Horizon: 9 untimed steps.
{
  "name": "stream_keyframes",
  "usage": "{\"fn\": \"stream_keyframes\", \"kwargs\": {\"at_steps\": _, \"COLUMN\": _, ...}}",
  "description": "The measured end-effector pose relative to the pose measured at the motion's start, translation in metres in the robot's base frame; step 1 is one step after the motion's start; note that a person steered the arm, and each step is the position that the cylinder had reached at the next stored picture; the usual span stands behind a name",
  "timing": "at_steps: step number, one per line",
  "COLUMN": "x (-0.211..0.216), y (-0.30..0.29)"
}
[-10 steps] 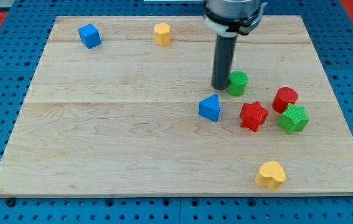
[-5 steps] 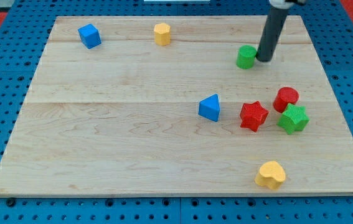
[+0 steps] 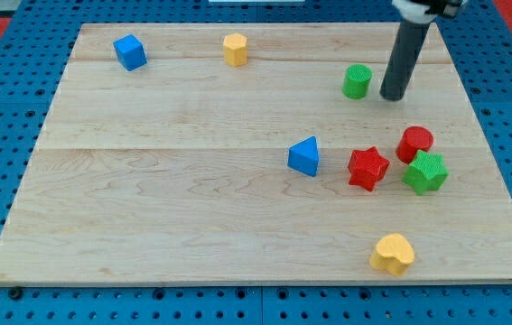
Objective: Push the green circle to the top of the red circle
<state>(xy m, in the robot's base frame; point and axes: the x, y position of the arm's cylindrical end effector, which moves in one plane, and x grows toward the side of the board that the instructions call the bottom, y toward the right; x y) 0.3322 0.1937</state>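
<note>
The green circle (image 3: 357, 81) stands on the wooden board toward the view's upper right. The red circle (image 3: 414, 143) sits lower and to the right, touching a green star (image 3: 426, 172). My tip (image 3: 391, 95) is just right of the green circle, a small gap apart, and above and left of the red circle.
A red star (image 3: 367, 168) lies left of the red circle, and a blue triangle (image 3: 305, 156) left of that. A yellow heart (image 3: 393, 254) is near the bottom edge. A blue cube (image 3: 130, 51) and a yellow hexagon (image 3: 235, 48) sit at the top left.
The green circle was pushed from near the blue triangle up toward the view's top. My tip went from its left side to its right side, then drew slightly away to the right.
</note>
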Motion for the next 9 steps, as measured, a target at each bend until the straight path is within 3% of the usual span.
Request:
{"fn": "stream_keyframes", "kwargs": {"at_steps": 1, "x": 0.031, "y": 0.000}}
{"fn": "stream_keyframes", "kwargs": {"at_steps": 2, "x": 0.037, "y": -0.043}}
{"fn": "stream_keyframes", "kwargs": {"at_steps": 3, "x": -0.003, "y": -0.079}}
{"fn": "stream_keyframes", "kwargs": {"at_steps": 5, "x": -0.074, "y": -0.035}}
{"fn": "stream_keyframes", "kwargs": {"at_steps": 9, "x": -0.074, "y": -0.063}}
